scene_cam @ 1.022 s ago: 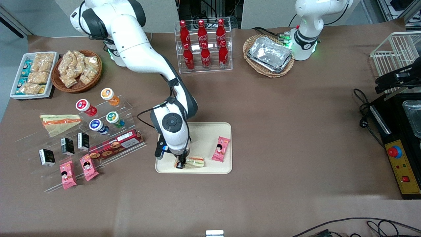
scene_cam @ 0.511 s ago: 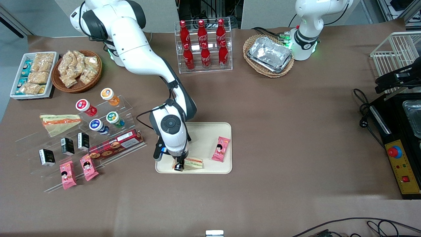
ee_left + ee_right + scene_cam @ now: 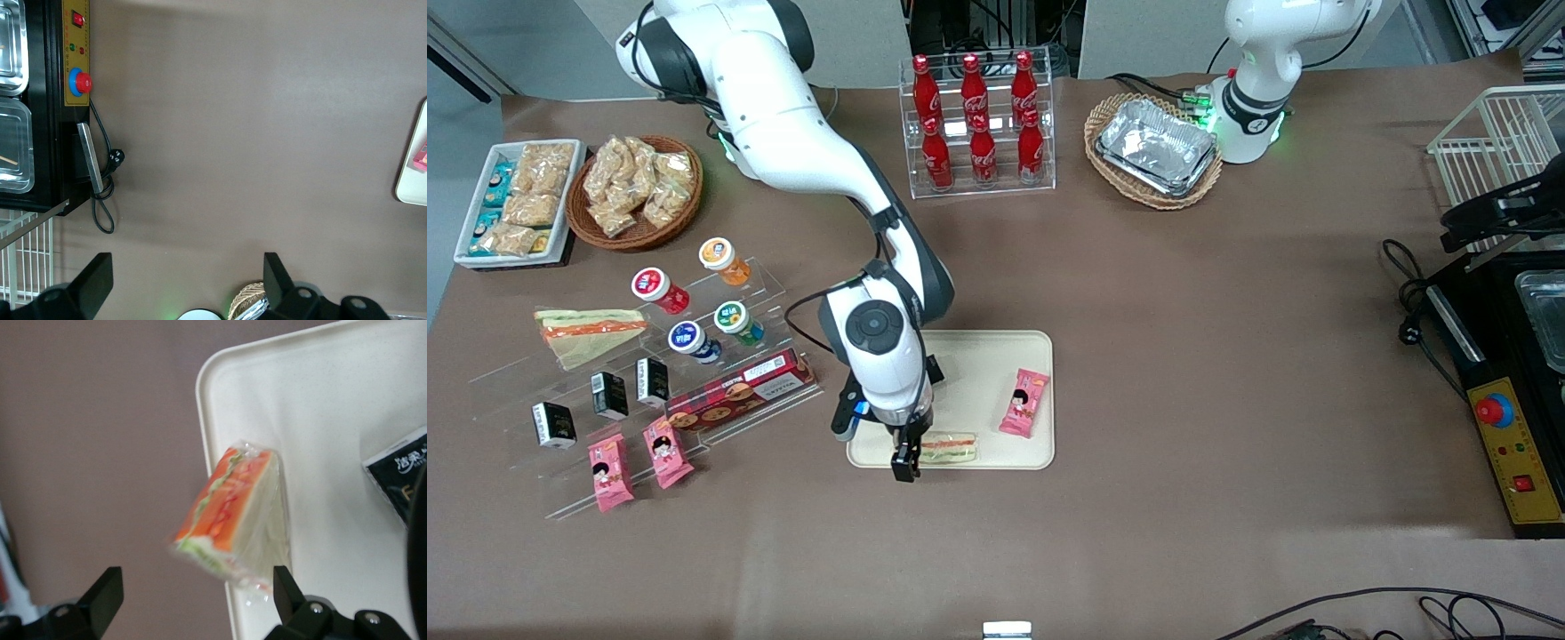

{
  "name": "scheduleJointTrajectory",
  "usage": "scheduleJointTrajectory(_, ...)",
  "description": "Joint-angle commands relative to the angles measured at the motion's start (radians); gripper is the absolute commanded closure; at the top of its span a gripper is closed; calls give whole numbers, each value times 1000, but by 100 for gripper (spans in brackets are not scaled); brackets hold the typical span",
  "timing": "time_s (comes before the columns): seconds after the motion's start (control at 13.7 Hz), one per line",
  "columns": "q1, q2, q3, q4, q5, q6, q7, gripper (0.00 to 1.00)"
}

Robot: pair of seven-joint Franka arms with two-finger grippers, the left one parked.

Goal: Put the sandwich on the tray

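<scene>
Lying on the tray [image 3: 983, 360] near its front-camera rim, the sandwich [image 3: 948, 447] is partly hidden by the gripper [image 3: 904, 464] at its working-arm end. Right wrist view shows the wrapped wedge blurred, fingers [image 3: 100, 600] spread wide and clear of it, gripping nothing. Arm reaches down from the table's working-arm corner, wrist vertical over the tray's edge. Pink snack packet [image 3: 1024, 402] lies nearby on the tray.

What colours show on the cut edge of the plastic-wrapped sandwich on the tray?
Red-orange and green, on the plastic-wrapped triangular sandwich; clearest in the right wrist view.
</scene>
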Motion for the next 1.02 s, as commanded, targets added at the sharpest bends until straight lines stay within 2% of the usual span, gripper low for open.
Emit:
scheduleJointTrajectory(0.0,-13,-97,5,-16,23,-82,-36,0)
scheduleJointTrajectory(0.37,-24,-237,-1,-18,22,-260,-391,0)
scheduleJointTrajectory(0.66,-122,-352,8,-28,23,-410,-758,0)
scheduleJointTrajectory(0.95,-221,-439,8,-42,23,-553,-1204,0)
